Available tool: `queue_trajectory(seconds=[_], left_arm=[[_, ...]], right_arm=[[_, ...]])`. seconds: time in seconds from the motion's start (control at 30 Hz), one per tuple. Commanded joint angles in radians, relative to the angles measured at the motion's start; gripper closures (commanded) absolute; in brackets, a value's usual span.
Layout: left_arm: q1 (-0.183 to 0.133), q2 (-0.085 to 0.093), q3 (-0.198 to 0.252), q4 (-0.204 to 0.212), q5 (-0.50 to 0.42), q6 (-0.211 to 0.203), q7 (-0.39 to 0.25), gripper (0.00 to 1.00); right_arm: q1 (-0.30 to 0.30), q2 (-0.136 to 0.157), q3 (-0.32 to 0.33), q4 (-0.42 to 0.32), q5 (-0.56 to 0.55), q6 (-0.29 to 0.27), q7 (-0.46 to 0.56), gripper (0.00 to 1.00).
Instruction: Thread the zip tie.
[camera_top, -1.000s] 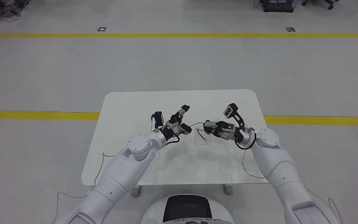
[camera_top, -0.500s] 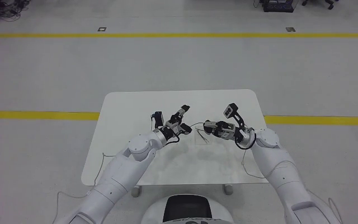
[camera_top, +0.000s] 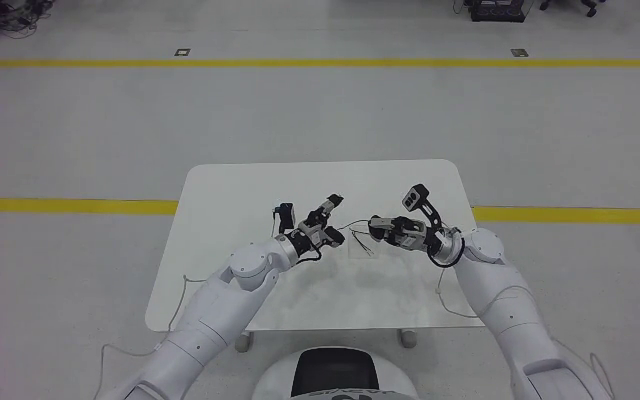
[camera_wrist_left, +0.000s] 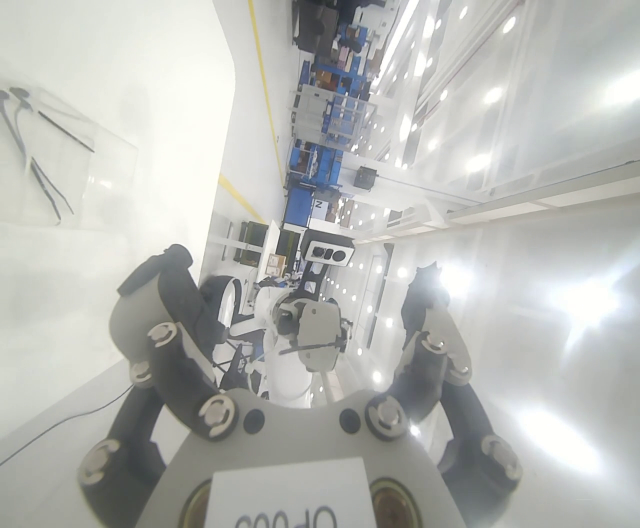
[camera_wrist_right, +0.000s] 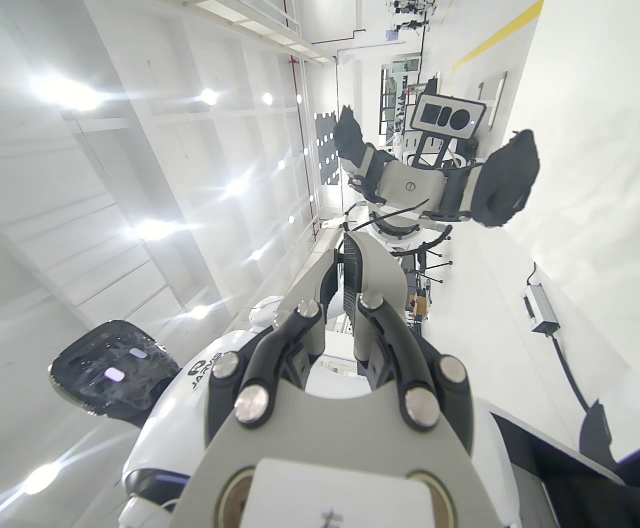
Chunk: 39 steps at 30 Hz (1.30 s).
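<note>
A thin black zip tie (camera_top: 355, 226) hangs in the air over the middle of the white table (camera_top: 240, 190), between my two grippers. My right gripper (camera_top: 374, 226) is shut on one end of it; in the right wrist view its fingers (camera_wrist_right: 350, 270) are pressed together and the zip tie (camera_wrist_right: 400, 210) curves away toward the other arm. My left gripper (camera_top: 335, 220) faces it a short way off and is open, with its black pads (camera_wrist_right: 505, 180) spread wide. In the left wrist view the left gripper (camera_wrist_left: 300, 265) holds nothing, and the zip tie (camera_wrist_left: 310, 347) sticks out of the right gripper beyond it.
A clear bag with several spare zip ties (camera_wrist_left: 45, 150) (camera_top: 362, 246) lies flat on the table below the grippers. A small grey box with a cable (camera_wrist_right: 537, 310) sits off the table, past its near edge. Yellow floor lines run past the table.
Both grippers have shifted slightly to the right, and the left one a little toward me. The right gripper still holds the zip tie.
</note>
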Motion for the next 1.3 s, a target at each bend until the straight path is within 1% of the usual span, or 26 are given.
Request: queue_trajectory(seconds=[0.0, 0.07, 0.1, 0.13, 0.33, 0.37, 0.4, 0.43, 0.47, 0.5, 0.6, 0.63, 0.67, 0.73, 0.83, 0.9, 0.93, 0.97, 1.0, 1.23, 1.27], left_arm=[[0.003, 0.002, 0.003, -0.001, 0.007, 0.0, -0.029, 0.0], [0.001, 0.005, 0.011, -0.004, 0.058, -0.01, -0.029, 0.0], [0.001, 0.006, 0.017, -0.008, 0.09, -0.027, -0.026, 0.0], [0.003, 0.007, 0.017, -0.01, 0.109, -0.041, -0.005, 0.0], [0.003, 0.007, 0.017, -0.01, 0.109, -0.041, -0.005, 0.0], [0.006, 0.006, 0.014, -0.013, 0.093, -0.049, 0.0, 0.0], [0.004, 0.006, 0.014, -0.01, 0.096, -0.055, -0.008, 0.0], [0.0, 0.008, 0.016, -0.006, 0.11, -0.051, -0.016, 0.0], [-0.002, 0.008, 0.018, -0.007, 0.105, -0.051, -0.036, 0.0], [-0.005, 0.009, 0.021, -0.004, 0.095, -0.048, -0.081, 0.0], [-0.016, 0.012, 0.026, 0.021, 0.082, -0.047, -0.175, 0.0], [-0.021, 0.013, 0.027, 0.031, 0.083, -0.049, -0.19, 0.0], [-0.027, 0.013, 0.031, 0.037, 0.09, -0.058, -0.205, 0.0], [-0.035, 0.012, 0.038, 0.056, 0.077, -0.076, -0.248, 0.0], [-0.052, 0.011, 0.05, 0.079, 0.089, -0.097, -0.279, 0.0], [-0.058, 0.01, 0.055, 0.083, 0.089, -0.109, -0.292, 0.0], [-0.064, 0.01, 0.06, 0.08, 0.091, -0.121, -0.319, 0.0], [-0.068, 0.011, 0.062, 0.083, 0.096, -0.129, -0.335, 0.0], [-0.07, 0.012, 0.057, 0.089, 0.11, -0.131, -0.308, 0.0], [-0.07, 0.012, 0.057, 0.089, 0.11, -0.131, -0.308, 0.0], [-0.068, 0.012, 0.062, 0.085, 0.103, -0.122, -0.319, 0.0]], right_arm=[[0.001, 0.005, -0.009, 0.003, 0.015, 0.01, -0.002, 1.0], [0.006, 0.015, -0.026, 0.012, 0.019, 0.026, -0.002, 1.0], [0.012, 0.021, -0.033, 0.025, -0.002, 0.026, -0.002, 1.0], [0.02, 0.027, -0.029, 0.041, -0.012, 0.012, -0.002, 1.0], [0.02, 0.027, -0.029, 0.041, -0.012, 0.012, -0.002, 1.0], [0.02, 0.027, -0.029, 0.041, -0.012, 0.012, -0.002, 1.0], [0.018, 0.027, -0.029, 0.04, -0.01, 0.014, -0.007, 1.0], [0.011, 0.027, -0.028, 0.036, -0.002, 0.023, -0.008, 1.0], [0.005, 0.028, -0.03, 0.031, 0.013, 0.039, -0.002, 1.0], [-0.004, 0.031, -0.038, 0.013, 0.047, 0.058, -0.002, 1.0], [-0.022, 0.049, -0.069, -0.025, 0.094, 0.083, -0.002, 1.0], [-0.025, 0.056, -0.08, -0.034, 0.109, 0.09, -0.002, 1.0], [-0.027, 0.064, -0.092, -0.042, 0.122, 0.094, -0.002, 1.0], [-0.026, 0.081, -0.118, -0.043, 0.143, 0.097, -0.002, 1.0], [-0.016, 0.103, -0.157, -0.037, 0.182, 0.097, -0.002, 1.0], [-0.007, 0.113, -0.184, -0.03, 0.196, 0.1, -0.002, 1.0], [0.002, 0.119, -0.201, -0.024, 0.202, 0.097, -0.002, 1.0], [0.002, 0.119, -0.201, -0.024, 0.202, 0.097, -0.002, 1.0], [0.002, 0.119, -0.201, -0.024, 0.202, 0.097, -0.002, 1.0], [0.002, 0.119, -0.201, -0.024, 0.202, 0.097, -0.002, 1.0], [0.002, 0.119, -0.201, -0.024, 0.202, 0.097, -0.002, 1.0]])
